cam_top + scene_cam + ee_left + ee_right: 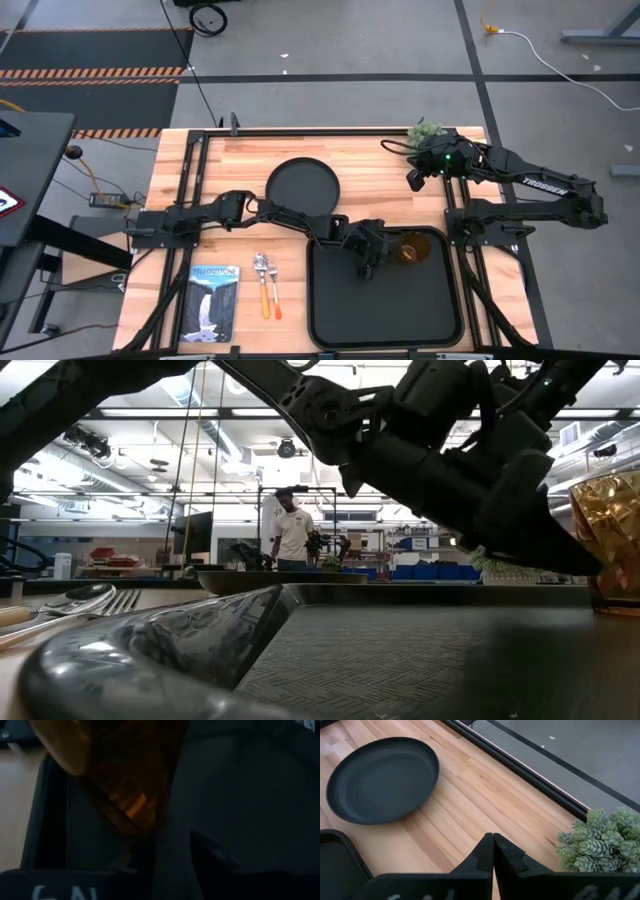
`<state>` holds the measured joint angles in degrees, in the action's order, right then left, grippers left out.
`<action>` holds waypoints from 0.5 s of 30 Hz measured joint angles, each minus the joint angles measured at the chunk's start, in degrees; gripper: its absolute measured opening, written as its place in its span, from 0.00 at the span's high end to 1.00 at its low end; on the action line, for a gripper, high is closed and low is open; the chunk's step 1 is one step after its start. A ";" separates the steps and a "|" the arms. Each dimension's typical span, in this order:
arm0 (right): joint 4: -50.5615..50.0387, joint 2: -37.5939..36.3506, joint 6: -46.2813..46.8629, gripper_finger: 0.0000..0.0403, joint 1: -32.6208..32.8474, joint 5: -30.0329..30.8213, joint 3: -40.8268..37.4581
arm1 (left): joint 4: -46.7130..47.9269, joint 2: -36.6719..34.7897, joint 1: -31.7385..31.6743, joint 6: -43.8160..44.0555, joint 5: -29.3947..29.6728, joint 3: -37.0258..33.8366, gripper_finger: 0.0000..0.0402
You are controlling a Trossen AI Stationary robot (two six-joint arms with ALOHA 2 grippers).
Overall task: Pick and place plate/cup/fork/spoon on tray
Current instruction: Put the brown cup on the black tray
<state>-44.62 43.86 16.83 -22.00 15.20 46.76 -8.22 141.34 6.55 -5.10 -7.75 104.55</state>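
Translucent amber-orange cup stands upright on the large black rectangular tray, in its far right corner. Left gripper sits low over the tray just beside the cup, on its left; I cannot tell whether its fingers are clamped on the cup or apart. Round matte black plate lies on the wood beyond the tray's far left corner; orange-handled fork and spoon lie left of the tray, handles toward me. My left arm is nearer all three. Right gripper waits with fingers together beside the green plant.
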 joint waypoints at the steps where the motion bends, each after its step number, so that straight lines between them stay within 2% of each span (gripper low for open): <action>1: 0.00 0.00 0.05 0.97 0.00 0.00 0.00 | -0.73 0.02 0.00 -0.02 0.00 0.00 0.68; 15: 0.02 0.00 0.12 0.97 0.00 -0.42 0.00 | -13.67 3.23 0.04 -0.02 0.15 0.01 0.68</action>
<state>-44.60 43.86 16.95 -22.00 14.79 46.76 -21.89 144.57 6.59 -5.12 -7.60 104.56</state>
